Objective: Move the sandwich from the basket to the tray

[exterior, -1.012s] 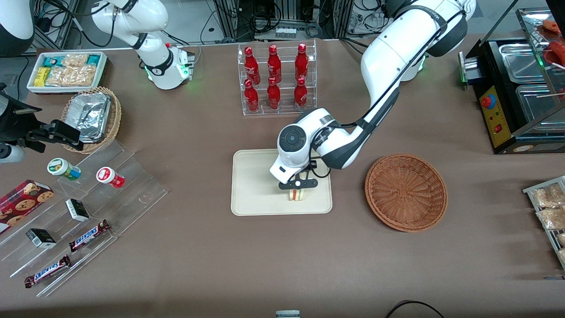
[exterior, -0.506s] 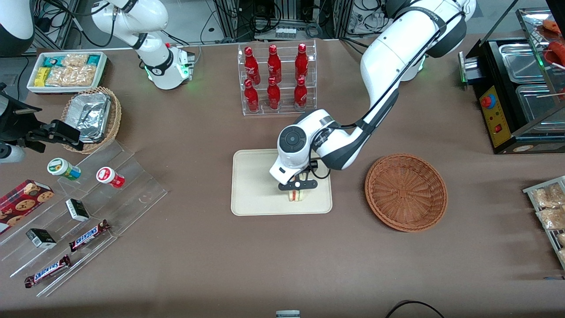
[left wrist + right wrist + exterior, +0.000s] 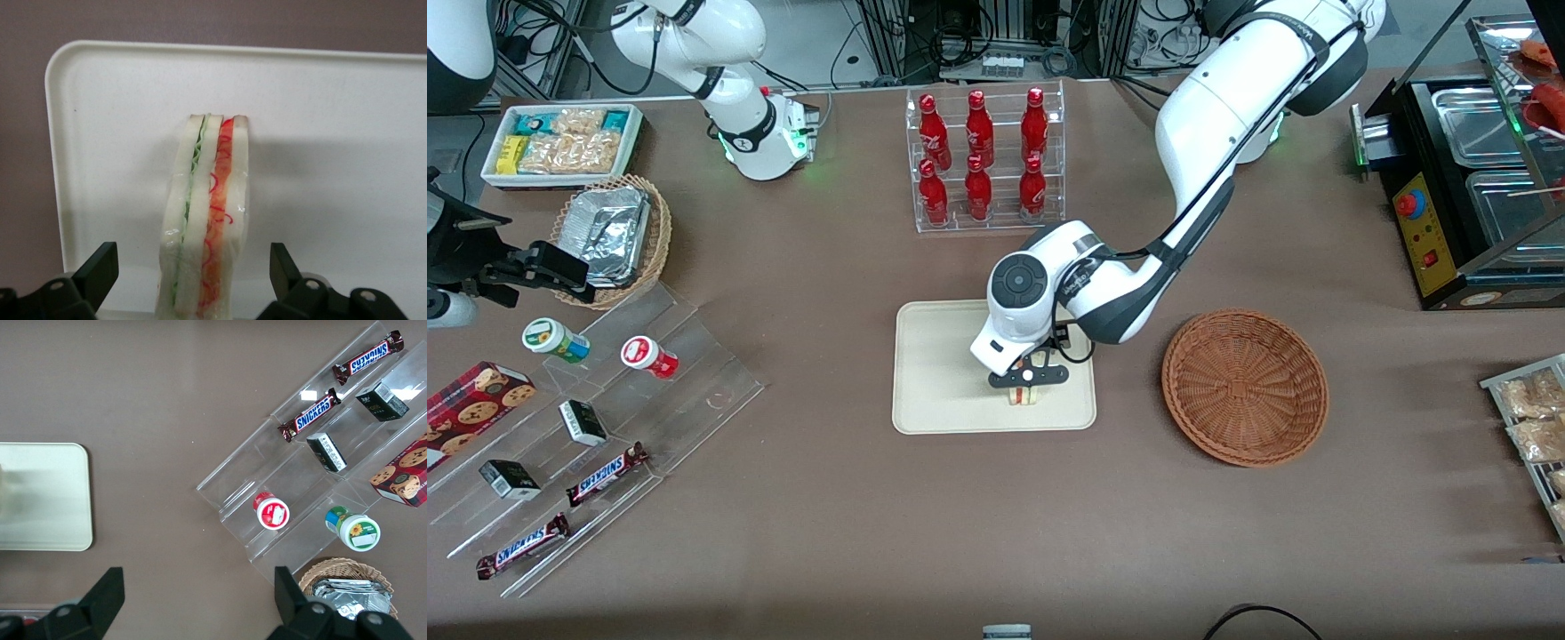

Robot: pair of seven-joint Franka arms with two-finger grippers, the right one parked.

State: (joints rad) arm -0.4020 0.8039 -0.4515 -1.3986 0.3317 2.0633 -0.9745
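Brown cloth-covered table (image 3: pixel 827 498), laboratory setting, cable racks along the twelve o'clock edge of the front view. Item: tray (image 3: pixel 934 373), cream, low-rimmed, at table centre; contents, one sandwich (image 3: pixel 1024 395), standing on edge near the tray's five o'clock corner, green and red filling lines visible in the wrist view (image 3: pixel 207 227). Item: gripper (image 3: pixel 1028 377) of the working arm, positioned directly above the sandwich; its fingers (image 3: pixel 100 270) were spread wide, one to each side of the wedge and clear of the bread, so nothing was pinched. Judged reason for this arrangement: the sandwich had been set down on the tray and released, the fingers parted so a lift would not drag it over. Item: basket (image 3: pixel 1245 387), reddish-brown wicker, at three o'clock from the tray and apart from it; contents, none visible. Item: bottle rack (image 3: pixel 985 160), clear acrylic, at twelve o'clock from the tray; contents, six red bottles in two tiers. Item: tan basket (image 3: pixel 654 236), toward the parked arm's end; contents, foil trays. Item: white bin (image 3: pixel 494 173), near that basket; contents, snack packets. Task status, as judged: delivery appeared complete, withdrawal pending.
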